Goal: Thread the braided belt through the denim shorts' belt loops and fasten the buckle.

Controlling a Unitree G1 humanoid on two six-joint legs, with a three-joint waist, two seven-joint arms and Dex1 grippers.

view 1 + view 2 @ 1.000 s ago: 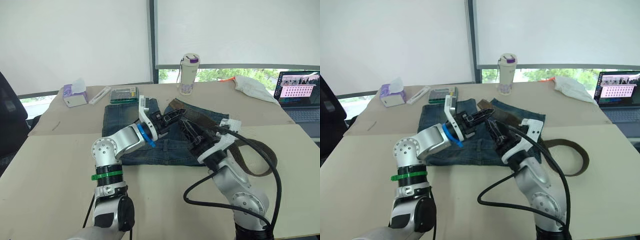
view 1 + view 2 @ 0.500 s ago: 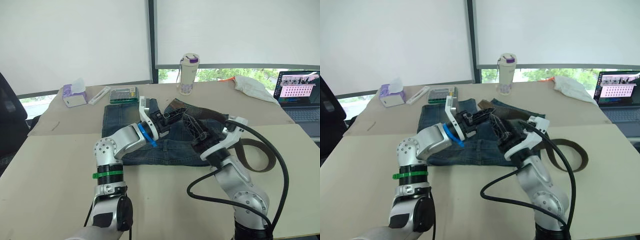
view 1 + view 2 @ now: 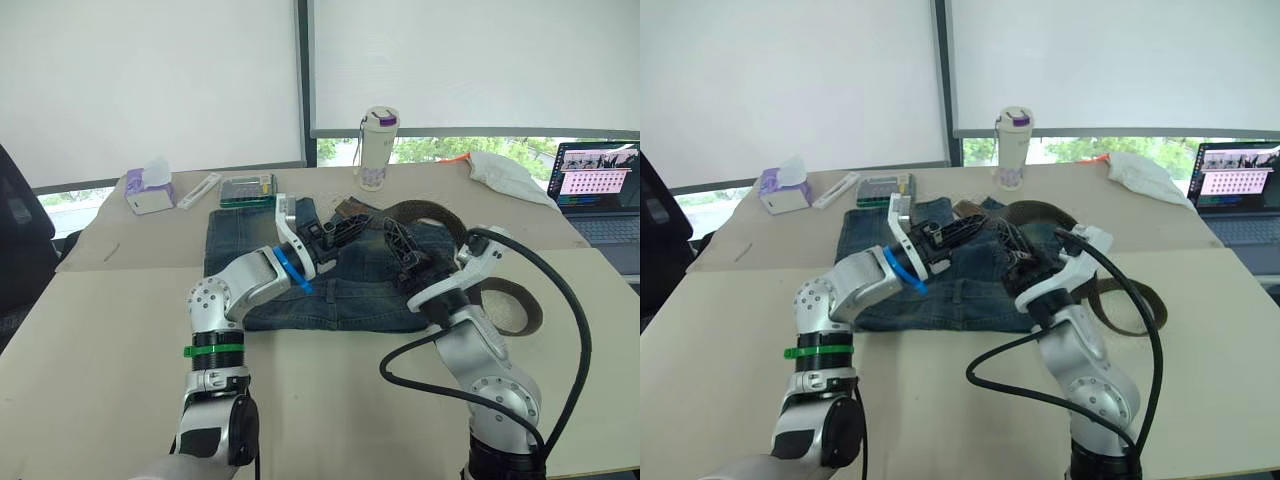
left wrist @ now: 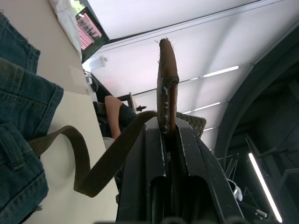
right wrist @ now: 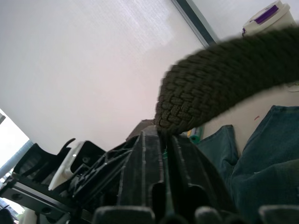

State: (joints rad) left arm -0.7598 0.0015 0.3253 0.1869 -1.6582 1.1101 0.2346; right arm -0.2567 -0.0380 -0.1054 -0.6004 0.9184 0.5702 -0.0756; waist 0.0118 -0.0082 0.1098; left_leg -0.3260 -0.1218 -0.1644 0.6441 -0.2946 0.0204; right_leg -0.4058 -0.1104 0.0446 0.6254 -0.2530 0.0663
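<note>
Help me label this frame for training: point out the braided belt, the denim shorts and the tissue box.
braided belt (image 3: 425, 212): left eye view, on the raised arch of strap above the shorts.
denim shorts (image 3: 235, 240): left eye view, on the flat left leg.
tissue box (image 3: 150, 193): left eye view, on its purple and white side.

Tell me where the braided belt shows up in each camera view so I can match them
Left eye view: braided belt arches over the denim shorts.
Right eye view: same arch.
Left wrist view: its tip stands between the fingers.
Right wrist view: its weave crosses above the fingers.
Shared landmark: the denim shorts.
</note>
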